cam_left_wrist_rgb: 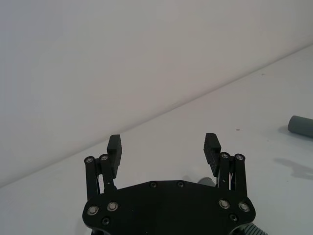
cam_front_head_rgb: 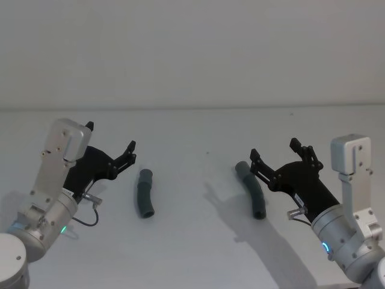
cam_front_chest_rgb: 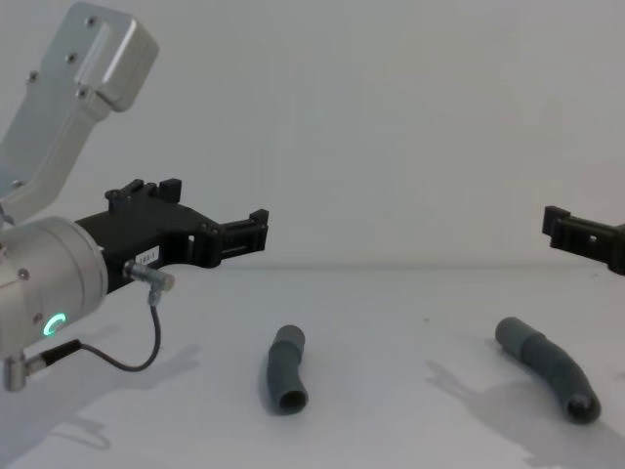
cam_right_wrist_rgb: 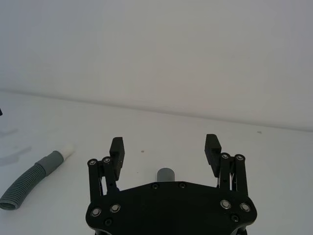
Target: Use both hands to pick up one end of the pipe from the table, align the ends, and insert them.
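Observation:
Two dark grey ribbed pipe pieces lie apart on the white table (cam_front_head_rgb: 192, 247). The shorter piece (cam_front_head_rgb: 145, 192) (cam_front_chest_rgb: 285, 369) lies left of centre; the right wrist view shows it (cam_right_wrist_rgb: 34, 177) with a grey collar and white tip (cam_right_wrist_rgb: 67, 149). The longer curved piece (cam_front_head_rgb: 251, 188) (cam_front_chest_rgb: 547, 364) lies on the right; its smooth cuff (cam_right_wrist_rgb: 166, 173) shows just ahead of the right gripper's body, and a cuff (cam_left_wrist_rgb: 300, 126) shows in the left wrist view. My left gripper (cam_front_head_rgb: 111, 137) (cam_left_wrist_rgb: 164, 144) (cam_front_chest_rgb: 220, 210) hovers open, left of the shorter piece. Above the longer piece, the right gripper (cam_front_head_rgb: 275, 149) (cam_right_wrist_rgb: 165, 144) (cam_front_chest_rgb: 576, 234) is open too.
A pale wall rises behind the table's far edge (cam_front_head_rgb: 192, 108). A thin black cable (cam_front_chest_rgb: 146, 342) loops under the left wrist. White table surface stretches between the two pieces and in front of them.

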### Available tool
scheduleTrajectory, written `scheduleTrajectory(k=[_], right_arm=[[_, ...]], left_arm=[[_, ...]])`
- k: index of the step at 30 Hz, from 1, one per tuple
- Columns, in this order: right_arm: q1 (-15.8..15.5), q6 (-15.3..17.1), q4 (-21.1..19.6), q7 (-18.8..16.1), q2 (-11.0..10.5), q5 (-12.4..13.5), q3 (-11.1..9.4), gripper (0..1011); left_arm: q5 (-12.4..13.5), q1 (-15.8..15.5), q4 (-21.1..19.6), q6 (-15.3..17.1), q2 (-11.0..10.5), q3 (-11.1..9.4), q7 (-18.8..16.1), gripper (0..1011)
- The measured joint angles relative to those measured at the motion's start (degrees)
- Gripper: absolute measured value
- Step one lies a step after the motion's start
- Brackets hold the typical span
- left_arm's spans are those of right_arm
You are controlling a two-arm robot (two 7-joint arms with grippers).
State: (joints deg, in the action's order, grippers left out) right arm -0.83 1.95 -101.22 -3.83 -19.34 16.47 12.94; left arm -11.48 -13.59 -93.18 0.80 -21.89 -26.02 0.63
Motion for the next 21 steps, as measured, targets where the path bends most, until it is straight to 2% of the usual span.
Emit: scheduleTrajectory(k=[21], right_arm=[[-0.01,0.00,0.00,0.00,0.00,0.00,0.00,1000]], left_arm=[[0.00,0.00,0.00,0.00,0.00,0.00,0.00,1002]])
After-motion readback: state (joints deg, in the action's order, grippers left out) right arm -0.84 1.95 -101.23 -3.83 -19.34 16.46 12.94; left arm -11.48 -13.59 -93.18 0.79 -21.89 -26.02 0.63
